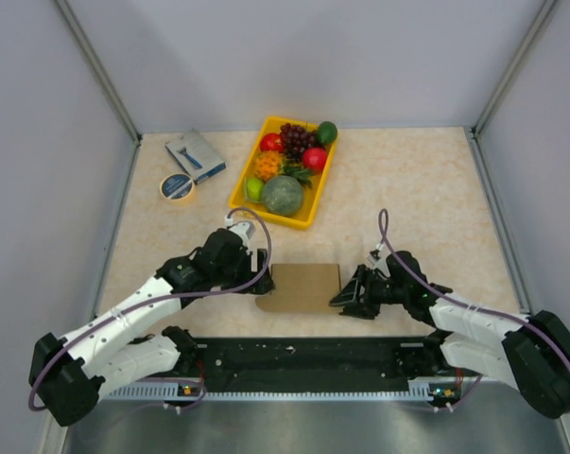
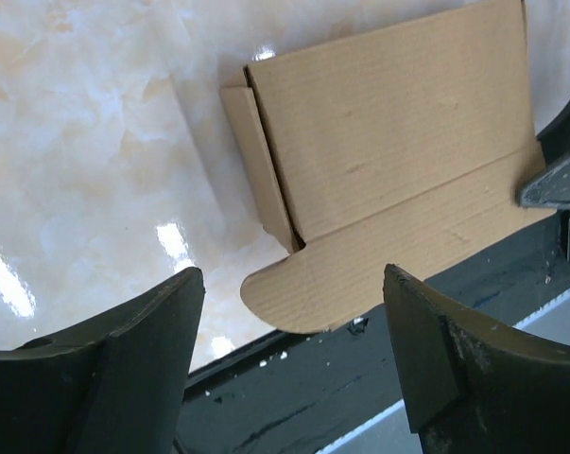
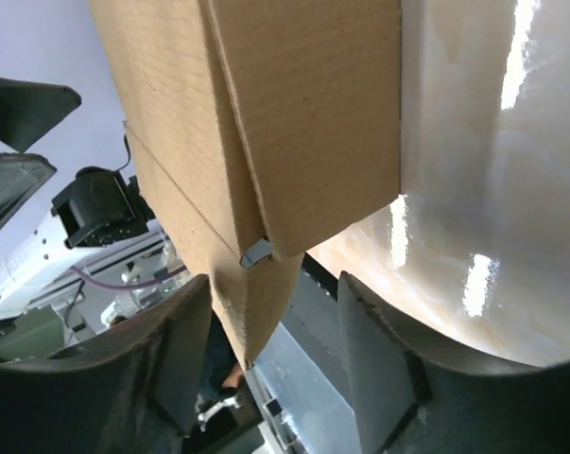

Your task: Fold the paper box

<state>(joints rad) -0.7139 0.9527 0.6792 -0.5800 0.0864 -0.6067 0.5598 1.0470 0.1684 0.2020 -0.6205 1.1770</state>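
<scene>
The paper box (image 1: 304, 287) is a brown cardboard piece lying partly folded near the table's front edge, between both arms. In the left wrist view its folded panels (image 2: 388, 123) lie flat, with a rounded flap toward my left gripper (image 2: 292, 284). That gripper is wide open just left of the box (image 1: 263, 265) and holds nothing. My right gripper (image 1: 344, 295) sits at the box's right edge. In the right wrist view a pointed corner of the cardboard (image 3: 303, 113) hangs down between its open fingers (image 3: 275, 307), near the left finger (image 3: 185, 331) and unclamped.
A yellow tray (image 1: 246, 172) of fruit stands behind the box at mid-table. A small blue-grey box (image 1: 196, 154) and a roll of tape (image 1: 178, 187) lie at the back left. The black base rail (image 1: 303, 355) runs just in front of the cardboard.
</scene>
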